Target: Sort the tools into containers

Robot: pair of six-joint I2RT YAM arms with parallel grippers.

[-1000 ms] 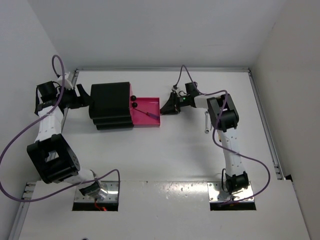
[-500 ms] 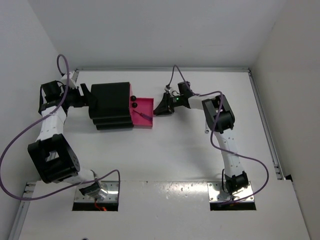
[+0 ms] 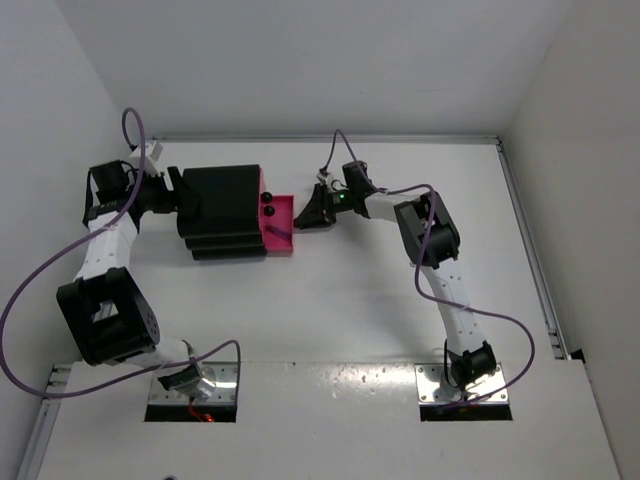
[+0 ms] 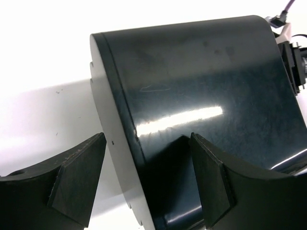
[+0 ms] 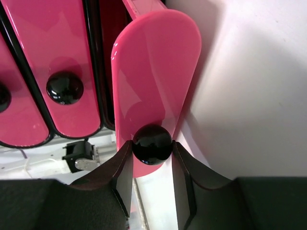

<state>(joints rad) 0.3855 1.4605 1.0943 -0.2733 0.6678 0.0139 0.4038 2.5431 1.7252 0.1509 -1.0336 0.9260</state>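
Right pincer [image 5: 151, 146] clamps the drawer [image 5: 153, 72] knob [image 5: 152, 143] (drawer partly out); left pincer [image 4: 147, 139], jaws apart, abuts the black unit [image 4: 201, 86].

You have a glossy black drawer unit [image 3: 220, 205] on a plain white table [image 3: 350, 300]. Its drawers [image 5: 156, 72] are shiny magenta-pink, each front edged by the unit's black frame. The knob [image 5: 152, 143] on the pulled-out drawer is glossy black, and so are the other knobs [image 5: 64, 87]. Your left gripper [image 4: 147, 146] and right gripper [image 5: 151, 150] are matt black. Both arms [image 3: 450, 290] are white with black joints, trailed by purple cables [image 3: 30, 287]. A small green light [image 3: 341, 197] glows on the right wrist. The walls [image 3: 300, 60] are plain pale grey-white.
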